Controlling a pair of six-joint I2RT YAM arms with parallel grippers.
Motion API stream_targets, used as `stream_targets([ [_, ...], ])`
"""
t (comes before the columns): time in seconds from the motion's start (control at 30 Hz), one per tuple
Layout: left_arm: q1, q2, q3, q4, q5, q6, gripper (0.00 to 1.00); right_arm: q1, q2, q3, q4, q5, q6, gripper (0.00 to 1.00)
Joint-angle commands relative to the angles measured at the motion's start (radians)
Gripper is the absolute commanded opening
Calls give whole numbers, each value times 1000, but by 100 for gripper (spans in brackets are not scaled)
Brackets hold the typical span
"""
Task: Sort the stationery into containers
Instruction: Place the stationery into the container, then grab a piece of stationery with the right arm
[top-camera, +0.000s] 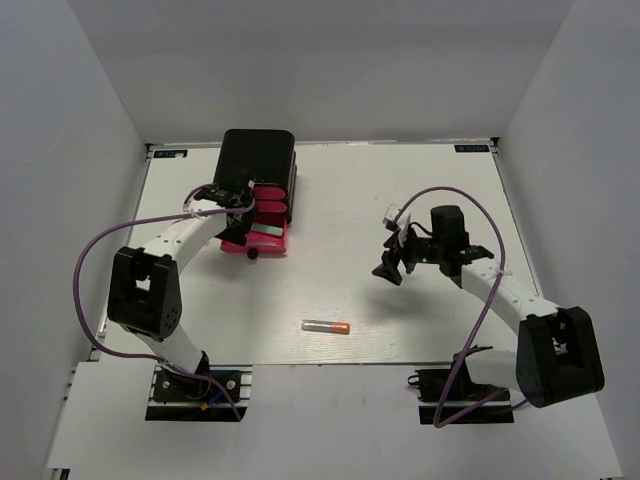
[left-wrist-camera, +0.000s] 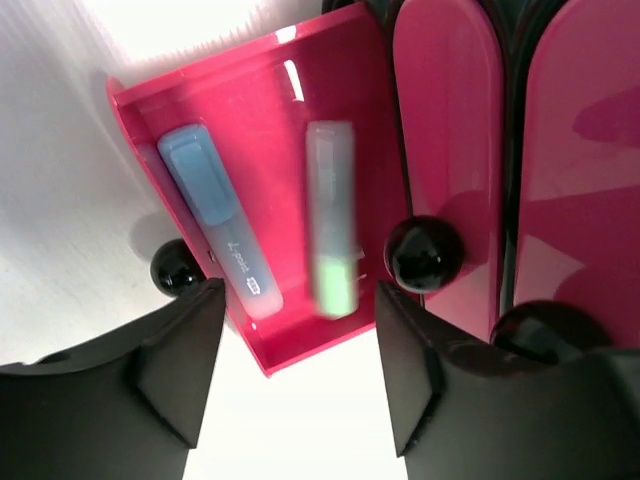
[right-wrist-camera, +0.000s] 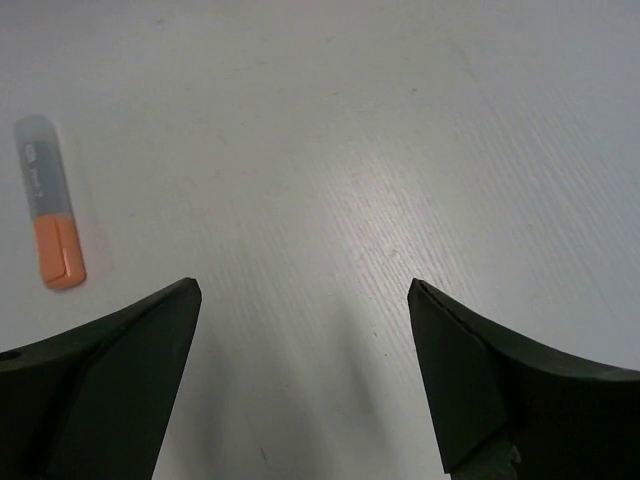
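Note:
The black box (top-camera: 258, 160) with pink drawers stands at the back left, and its bottom drawer (top-camera: 262, 243) is pulled out. In the left wrist view this drawer (left-wrist-camera: 270, 110) holds a light blue stick (left-wrist-camera: 215, 225) and a green stick (left-wrist-camera: 332, 215), which looks blurred. My left gripper (left-wrist-camera: 300, 305) is open and empty just above the drawer; it also shows in the top view (top-camera: 238, 205). A grey stick with an orange tip (top-camera: 326, 326) lies on the table near the front, also in the right wrist view (right-wrist-camera: 48, 200). My right gripper (top-camera: 390, 265) (right-wrist-camera: 303, 290) is open and empty above bare table, right of that stick.
The two upper drawers (left-wrist-camera: 445, 120) are shut, each with a black knob (left-wrist-camera: 424, 252). The open drawer's knob (left-wrist-camera: 177, 268) points toward the table front. White walls enclose the table (top-camera: 420, 200) on three sides. The other sticks and the white block are out of view.

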Motion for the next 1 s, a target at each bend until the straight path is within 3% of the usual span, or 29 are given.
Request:
stream_targets([
  [0.0, 5, -65, 19, 3, 13, 14, 72, 5, 20, 42, -120, -181, -197, 90],
  [0.13, 5, -149, -28, 22, 32, 88, 70, 37, 57, 81, -273, -356, -377, 90],
  [0.2, 5, -229, -54, 42, 43, 153, 57, 83, 74, 94, -344, -364, -481, 90],
  [0.23, 5, -263, -97, 94, 52, 263, 44, 118, 85, 95, -353, -356, -498, 90],
  [0.27, -4, -301, -126, 125, 81, 314, 17, 161, 91, 91, -359, -342, -518, 90],
  [0.33, -5, -437, -259, 223, 150, 434, 1, 226, 103, 82, -347, -298, -497, 90],
  [0.43, -5, -630, -451, 364, 257, 531, 0, 352, 122, 13, -222, -166, -365, 90],
  [0.5, -5, -706, -560, 365, 271, 510, 6, 433, 128, -13, -111, -96, -323, 90],
  [0.53, -5, -737, -587, 340, 271, 482, 11, 447, 139, -26, -85, -42, -253, 90],
  [0.57, -5, -787, -610, 328, 280, 473, 25, 480, 142, -30, -39, -20, -238, 90],
  [0.6, -5, -809, -642, 316, 281, 473, 30, 508, 151, -33, -11, 54, -221, 90],
  [0.67, -5, -862, -676, 291, 281, 444, 41, 560, 174, -29, 18, 93, -208, 90],
  [0.83, -5, -930, -705, 257, 248, 421, 49, 620, 235, -24, 108, 272, -113, 86],
  [0.97, -5, -941, -705, 201, 230, 412, 54, 671, 286, -6, 132, 346, -92, 75],
])
